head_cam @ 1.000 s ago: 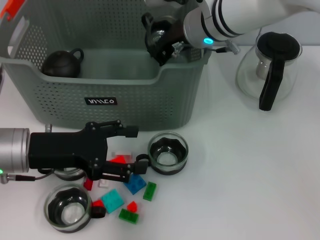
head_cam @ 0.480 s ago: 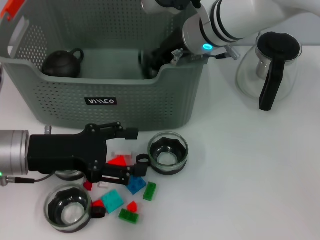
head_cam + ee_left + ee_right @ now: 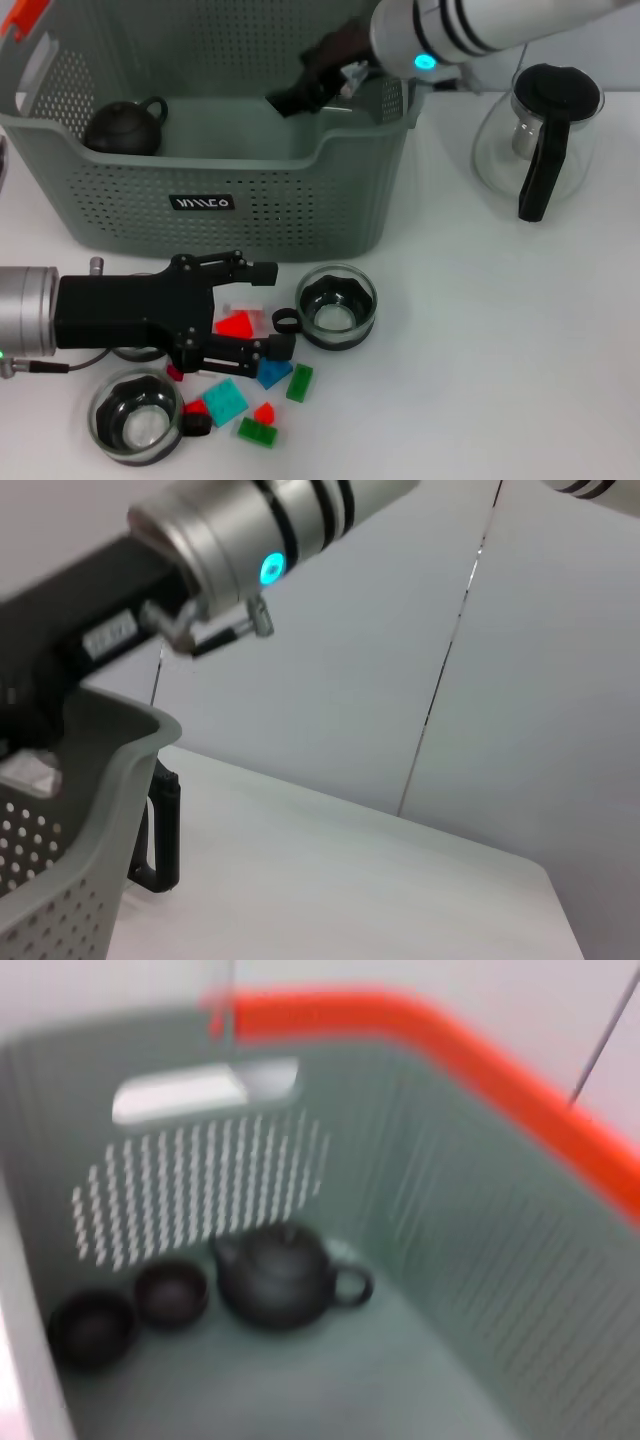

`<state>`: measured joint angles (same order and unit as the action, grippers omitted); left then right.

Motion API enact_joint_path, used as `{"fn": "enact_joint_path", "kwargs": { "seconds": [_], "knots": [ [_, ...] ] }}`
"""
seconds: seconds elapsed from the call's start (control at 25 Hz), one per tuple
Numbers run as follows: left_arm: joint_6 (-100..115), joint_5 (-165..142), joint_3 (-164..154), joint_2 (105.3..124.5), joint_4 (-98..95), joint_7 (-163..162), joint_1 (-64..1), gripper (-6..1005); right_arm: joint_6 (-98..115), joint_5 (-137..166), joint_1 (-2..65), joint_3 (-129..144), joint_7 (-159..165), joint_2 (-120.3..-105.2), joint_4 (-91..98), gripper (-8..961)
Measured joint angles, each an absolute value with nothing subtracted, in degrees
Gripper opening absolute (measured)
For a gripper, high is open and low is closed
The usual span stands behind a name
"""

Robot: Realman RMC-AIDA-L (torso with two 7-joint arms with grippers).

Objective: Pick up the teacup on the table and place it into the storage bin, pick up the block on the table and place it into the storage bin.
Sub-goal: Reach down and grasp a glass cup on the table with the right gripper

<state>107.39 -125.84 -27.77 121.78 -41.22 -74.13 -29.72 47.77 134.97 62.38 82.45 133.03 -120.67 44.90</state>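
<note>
The grey-green storage bin (image 3: 200,140) stands at the back left. My right gripper (image 3: 305,80) hovers over its right end, and no cup shows in it. The right wrist view looks into the bin (image 3: 430,1220), where two small dark teacups (image 3: 170,1292) (image 3: 92,1325) lie beside a dark teapot (image 3: 285,1275). Another teacup (image 3: 336,305) stands on the table in front of the bin and one more (image 3: 135,415) at the front left. My left gripper (image 3: 262,308) is open well above the loose blocks, with a red block (image 3: 235,323) on the table below its fingers.
Blue (image 3: 270,372), teal (image 3: 225,400) and green (image 3: 299,382) blocks lie scattered by the left gripper. A glass carafe (image 3: 540,130) with a black handle stands at the back right. The teapot (image 3: 122,127) sits in the bin's left end.
The right gripper dipped into the bin with a cup, then rose out without it. The left gripper shifted slightly toward the table's front.
</note>
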Motion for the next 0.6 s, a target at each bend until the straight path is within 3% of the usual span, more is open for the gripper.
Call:
{"fn": "enact_joint_path", "kwargs": {
  "seconds": [0.32,0.6],
  "knots": [
    [108.28,-125.81,-27.76,121.61,-41.22,-72.60,-29.48,932,43.75,127.43,51.06,82.47,131.38,-120.38,63.19,699],
    [109.10,-126.03,-27.51,121.54,-41.40,-72.81,-29.40,932,50.48,120.38,40.90,82.97,128.06,-120.22,76.04,701]
  ]
}}
